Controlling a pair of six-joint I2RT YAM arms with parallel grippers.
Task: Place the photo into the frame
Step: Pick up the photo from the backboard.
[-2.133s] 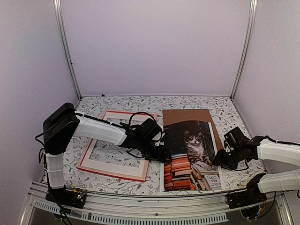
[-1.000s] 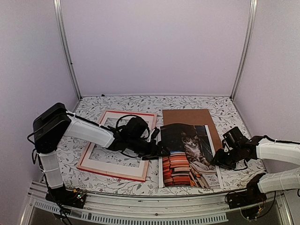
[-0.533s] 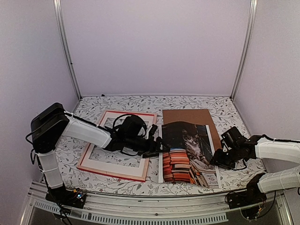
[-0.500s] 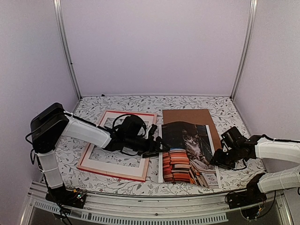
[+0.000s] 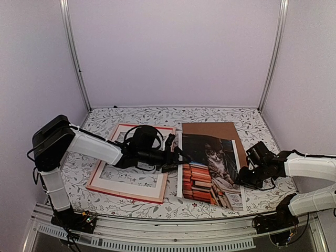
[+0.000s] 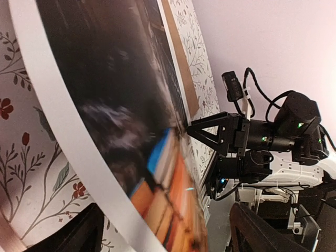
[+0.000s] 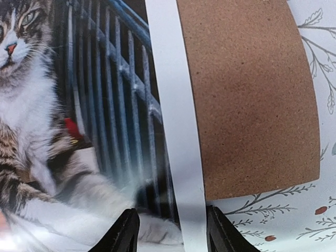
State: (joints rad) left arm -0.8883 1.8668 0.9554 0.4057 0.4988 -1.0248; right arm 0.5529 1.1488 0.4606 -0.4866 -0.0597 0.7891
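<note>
**Both grippers at the edges of the photo.** The left gripper [image 5: 173, 154] has its jaws spread wide and holds nothing. The white-bordered left edge of the photo [image 5: 207, 168] runs between its fingers [image 6: 79, 236], one finger on the tablecloth [image 5: 157, 116] side and the other on the printed side. From this gripper the sheet stretches straight ahead to the right gripper [image 5: 242, 177], which sits at the opposite edge.

The frame [image 5: 128, 193] lies flat behind and beneath the left wrist, and its nearest rail is just beside the photo's left edge.

The right gripper's jaws are partly apart and pinch nothing. Both of its fingertips [image 7: 126, 231] show, one on either side of the white right border. Whether the tips press on the paper cannot be told from the wrist view. Ahead of these fingers, on their outer side, the brown backing board [image 7: 247, 94] shows from under the photo.
</note>
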